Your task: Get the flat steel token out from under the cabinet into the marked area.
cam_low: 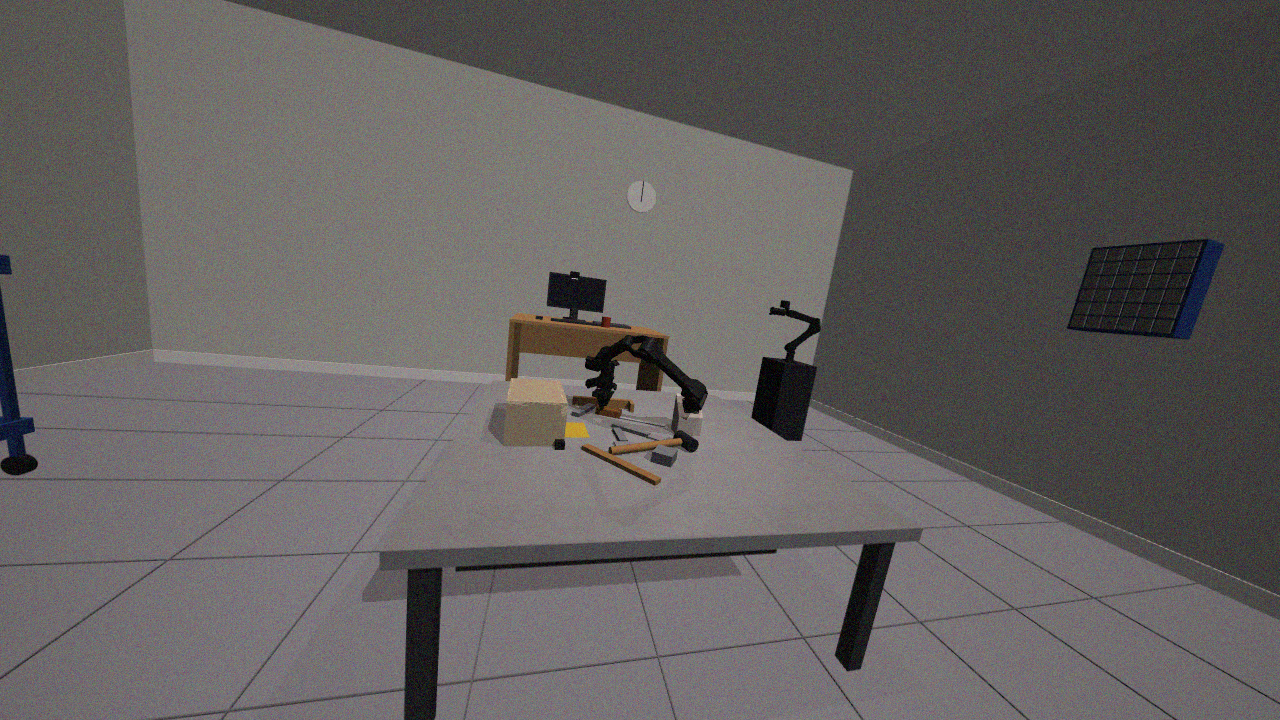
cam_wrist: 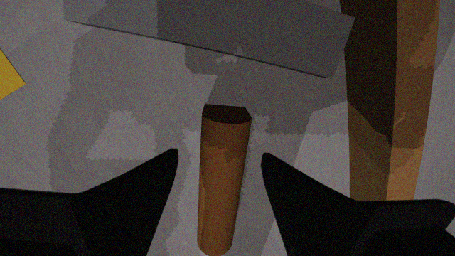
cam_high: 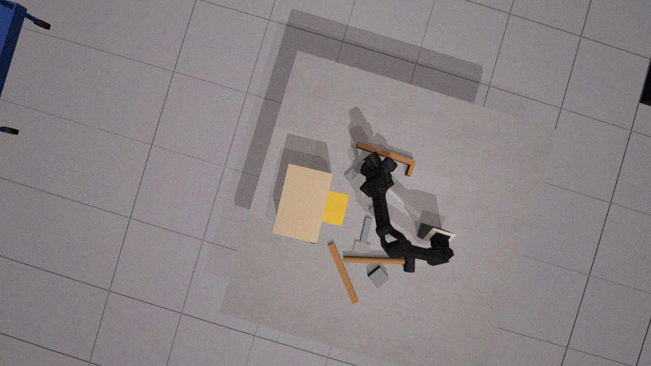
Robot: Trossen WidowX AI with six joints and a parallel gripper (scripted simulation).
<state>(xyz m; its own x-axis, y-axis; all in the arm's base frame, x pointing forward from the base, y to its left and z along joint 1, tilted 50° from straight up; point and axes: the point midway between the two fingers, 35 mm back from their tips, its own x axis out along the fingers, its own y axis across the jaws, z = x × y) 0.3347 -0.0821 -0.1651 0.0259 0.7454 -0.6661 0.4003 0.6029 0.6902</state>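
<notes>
The pale cabinet (cam_high: pixel 302 202) (cam_low: pixel 535 416) stands beside the yellow marked area (cam_high: pixel 335 208) (cam_low: pixel 577 430) (cam_wrist: pixel 8 76). The steel token cannot be seen; the vent slots are not visible either. A round brown handle (cam_wrist: pixel 223 185) (cam_low: pixel 612 412) lies low on the table; the arm hides it in the top view. My gripper (cam_wrist: pixel 220 156) (cam_low: pixel 602 402) is open, pointing down, with the handle between its parted fingers in the wrist view. Bare table shows on both sides of the handle, so neither finger appears to touch it. The fingertips are hidden in the top view.
A wooden L-shaped stick (cam_high: pixel 386 153) (cam_wrist: pixel 410 124) lies beside the gripper, and a grey bar (cam_wrist: pixel 249 39) beyond the handle. A straight wooden stick (cam_high: pixel 343 273) (cam_low: pixel 622 465), a mallet (cam_high: pixel 373 260) (cam_low: pixel 644 445) and a grey block (cam_high: pixel 377 276) (cam_low: pixel 664 457) lie farther off.
</notes>
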